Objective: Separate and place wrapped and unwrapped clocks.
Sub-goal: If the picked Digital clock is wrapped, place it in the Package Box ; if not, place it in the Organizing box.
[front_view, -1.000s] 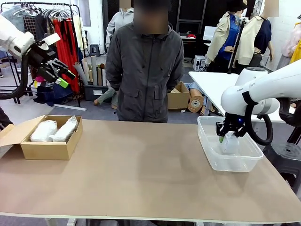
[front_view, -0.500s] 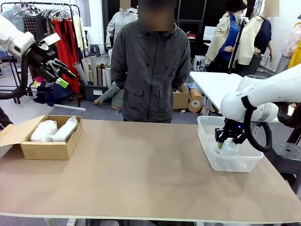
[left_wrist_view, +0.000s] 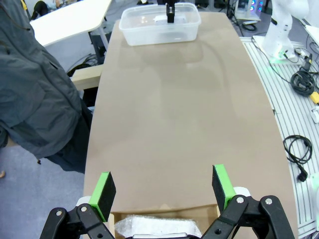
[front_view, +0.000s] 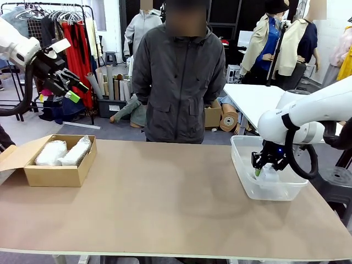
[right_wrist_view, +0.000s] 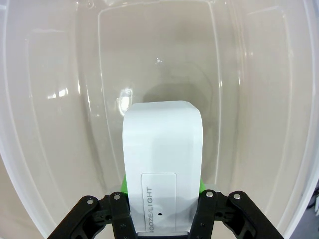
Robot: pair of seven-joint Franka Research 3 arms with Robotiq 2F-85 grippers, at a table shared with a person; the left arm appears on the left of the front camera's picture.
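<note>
In the right wrist view my right gripper (right_wrist_view: 162, 188) is shut on the bare, unwrapped clock (right_wrist_view: 162, 149), a smooth white block held low inside the clear plastic bin (right_wrist_view: 55, 74). From the front, that gripper (front_view: 263, 168) dips into the bin (front_view: 274, 192) with the unwrapped clock (front_view: 270, 172) in it. Two wrapped clocks (front_view: 51, 152) (front_view: 77, 150), in crinkly plastic, lie side by side in the cardboard box (front_view: 52, 175) at the table's left. My left gripper (front_view: 76, 91) hangs open, high above that box. Its own view shows the open left gripper (left_wrist_view: 164, 191) over a wrapped clock (left_wrist_view: 149, 225).
A person in a dark jacket (front_view: 176, 82) stands at the far edge, hands behind the back. The brown table (front_view: 165, 203) is bare between box and bin. The box's flap (front_view: 14, 157) sticks out to the left. Cables (left_wrist_view: 299, 149) lie on the slotted metal bench beside the table.
My right gripper has sunk slightly lower into the bin with the bare clock. The person has shifted a little to the right. The left arm has stayed still.
</note>
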